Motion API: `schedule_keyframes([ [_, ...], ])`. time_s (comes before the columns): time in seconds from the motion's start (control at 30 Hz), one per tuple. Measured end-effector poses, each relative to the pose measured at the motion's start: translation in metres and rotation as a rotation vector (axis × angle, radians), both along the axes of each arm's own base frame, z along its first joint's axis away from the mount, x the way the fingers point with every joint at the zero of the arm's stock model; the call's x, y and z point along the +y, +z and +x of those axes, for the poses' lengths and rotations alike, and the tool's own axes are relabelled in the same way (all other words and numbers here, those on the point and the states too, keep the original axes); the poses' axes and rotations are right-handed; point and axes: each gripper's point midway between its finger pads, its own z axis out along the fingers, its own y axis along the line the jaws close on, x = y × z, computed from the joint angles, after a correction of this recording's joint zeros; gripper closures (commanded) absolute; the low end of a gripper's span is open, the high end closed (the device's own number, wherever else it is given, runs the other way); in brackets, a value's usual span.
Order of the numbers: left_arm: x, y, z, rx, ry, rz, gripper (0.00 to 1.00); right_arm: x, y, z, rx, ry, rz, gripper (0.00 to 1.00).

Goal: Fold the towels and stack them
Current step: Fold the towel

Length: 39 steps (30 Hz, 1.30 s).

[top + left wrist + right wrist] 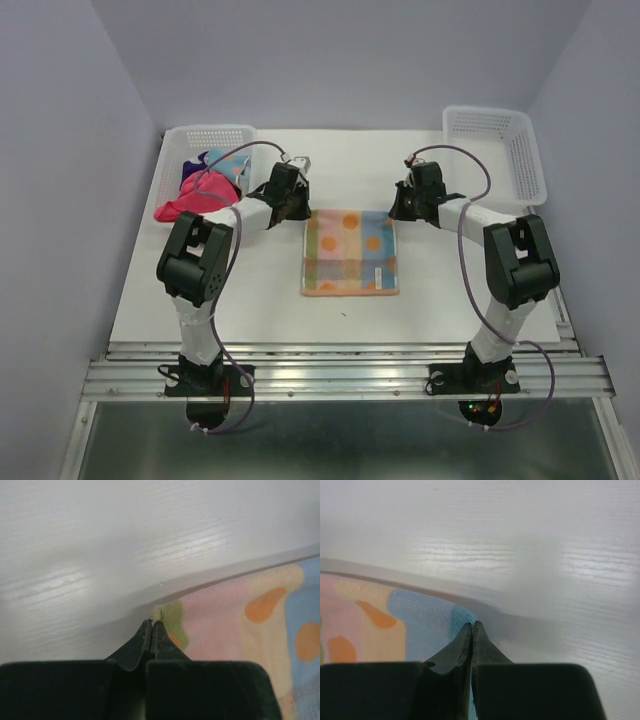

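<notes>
A pastel checked towel with orange blotches lies flat in the middle of the table. My left gripper is down at its far left corner, shut on it. In the left wrist view the gripper pinches the green corner of the towel. My right gripper is at the far right corner; in the right wrist view the gripper is shut on the blue corner of the towel. A magenta-pink towel, a dark purple one and a light blue patterned one sit bunched in the left basket.
A white mesh basket stands at the far left of the table, with the pink towel hanging over its near side. Another white mesh basket stands at the far right. The white table ends at a metal rail near the arm bases.
</notes>
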Motion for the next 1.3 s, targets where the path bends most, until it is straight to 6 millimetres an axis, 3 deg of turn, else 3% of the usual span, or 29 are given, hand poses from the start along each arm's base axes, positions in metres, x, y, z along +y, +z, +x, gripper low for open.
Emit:
schedule_keyframes([
  [0.27,-0.003,0.041,-0.033,-0.082,-0.019,-0.074,1.00,0.005,0.036,-0.038,-0.061,0.060,0.077,0.99],
  [0.6,0.004,0.052,-0.091,-0.097,0.000,-0.136,1.00,0.006,0.067,-0.095,-0.113,0.096,0.182,0.99],
  [0.83,0.014,0.049,-0.129,-0.093,0.038,-0.179,1.00,0.009,0.055,-0.131,-0.065,0.117,0.249,0.99],
  [1.13,0.010,0.020,-0.163,-0.027,0.038,-0.179,1.00,0.007,0.050,-0.153,-0.053,0.111,0.272,0.99],
  [1.3,0.013,0.021,-0.178,-0.027,0.042,-0.206,1.00,0.007,0.042,-0.168,-0.026,0.116,0.287,0.99],
])
